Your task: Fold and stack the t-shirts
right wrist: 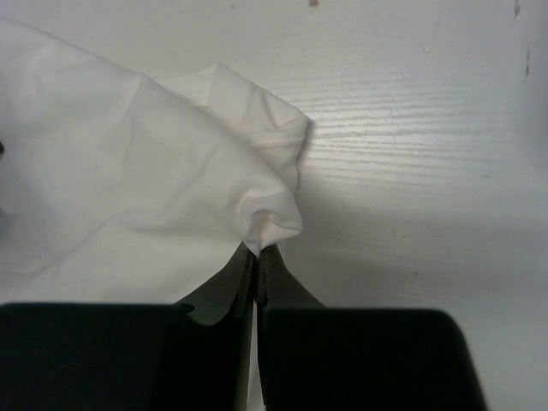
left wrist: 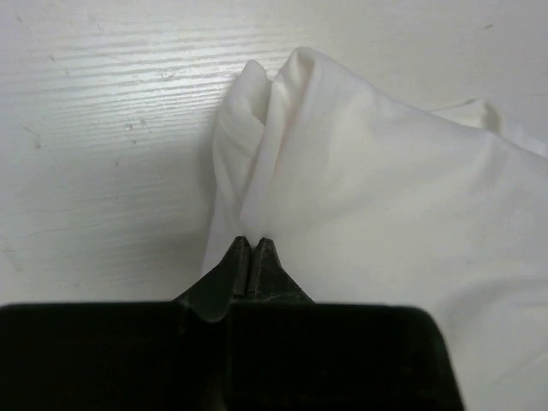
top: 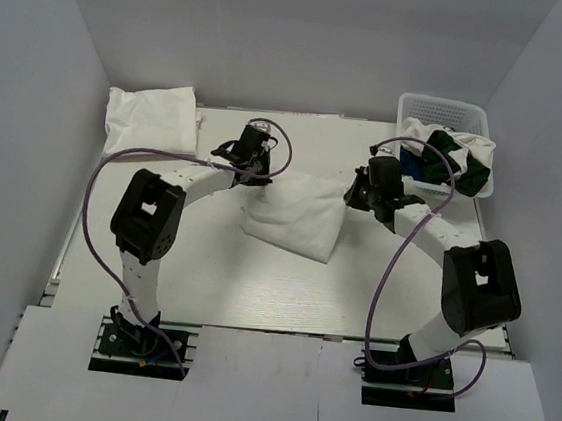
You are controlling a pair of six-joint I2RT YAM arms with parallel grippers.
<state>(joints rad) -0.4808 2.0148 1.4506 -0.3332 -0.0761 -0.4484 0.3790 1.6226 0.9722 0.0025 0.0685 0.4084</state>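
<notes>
White cloth t-shirt (top: 295, 217) is pretty much dead centre of the overhead view, on the white wood-grain table (top: 204, 273). It's folded into a slightly wrinkled, roughly four-sided piece, about as wide at the bottom as at the top. My left gripper (top: 253, 173) is at its upper left corner and my right gripper (top: 355, 194) at its upper right corner, so the top edge runs between the two. In the left wrist view my black fingers (left wrist: 235, 265) are pressed tight together with no gap. The tips sit right on the folded edge of the cloth at bottom centre, and it looks like a pinch on that fold, though the tips hide the actual bite. The right wrist view is clearer: jaws squeezed together, with a little crumpled corner of the shirt poking out just above the tips and the rest of the cloth filling the left half of the frame. Upper left of the overhead view has a folded white shirt (top: 150, 116) lying on the table, well apart from the one I'm holding. Upper right is the white plastic lattice basket (top: 442, 112), with a jumble of dark green, blue and white shirts (top: 458, 157) spilling over its near rim.
</notes>
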